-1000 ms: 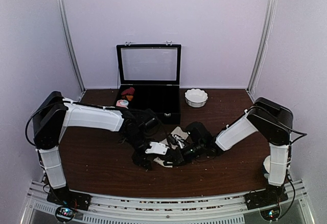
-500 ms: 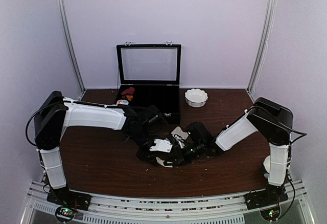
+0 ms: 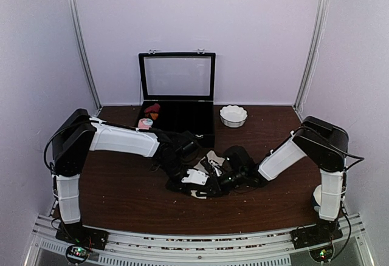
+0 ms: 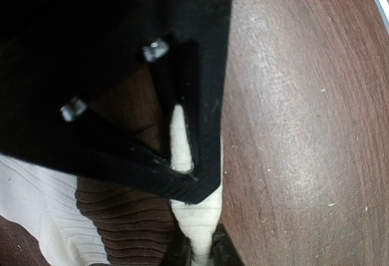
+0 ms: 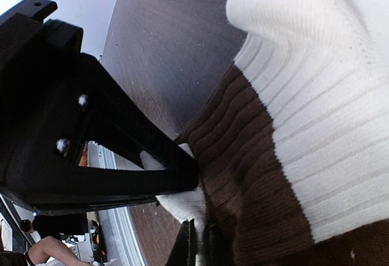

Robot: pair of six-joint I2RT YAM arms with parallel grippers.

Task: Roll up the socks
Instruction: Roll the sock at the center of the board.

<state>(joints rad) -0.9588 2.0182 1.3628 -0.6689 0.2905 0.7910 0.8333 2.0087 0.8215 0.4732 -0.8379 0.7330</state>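
Observation:
The socks (image 3: pixel 211 157) lie bunched at mid-table between the two arms, and they are ribbed white fabric with a wide dark brown band. Close up, the left wrist view shows a white fold (image 4: pixel 200 217) beside the brown band (image 4: pixel 127 229). My left gripper (image 4: pixel 202 255) is shut on that white fold. The black triangular frame over it is the other arm's finger. My right gripper (image 5: pixel 199 248) is shut on a white edge of the sock (image 5: pixel 255 175) beside the brown band. Both grippers (image 3: pixel 189 184) (image 3: pixel 213 184) meet tip to tip over the fabric.
A black box (image 3: pixel 200 133) with its glass lid raised stands at the back. It holds a dark red and orange bundle (image 3: pixel 153 109), and a small pink bundle (image 3: pixel 144 122) sits at its left corner. A white fluted bowl (image 3: pixel 233 115) sits to the box's right.
My left arm has slid right toward the right gripper, and its jaws have gone from open to shut on the white fold. The right gripper stayed shut in place.

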